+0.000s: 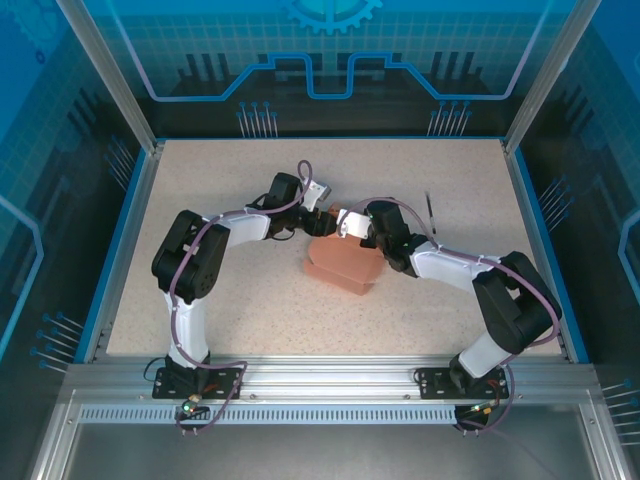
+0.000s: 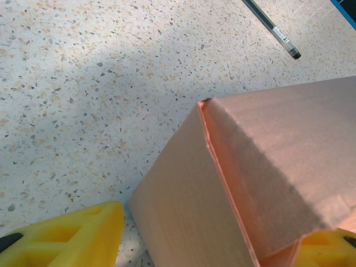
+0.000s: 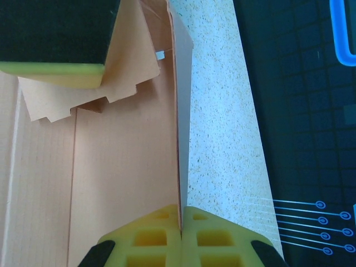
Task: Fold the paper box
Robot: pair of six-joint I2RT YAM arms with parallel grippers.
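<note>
Finds right end effector (image 3: pixel 181 216) clamped on paper box (image 3: pixel 122 167) wall, left end effector (image 2: pixel 219 232) open astride its corner on worktop (image 2: pixel 83 83).

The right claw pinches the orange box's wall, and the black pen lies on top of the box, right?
No. The pen lies on the table, apart from the paper box, as the left wrist view shows. The right gripper does pinch its wall.
</note>
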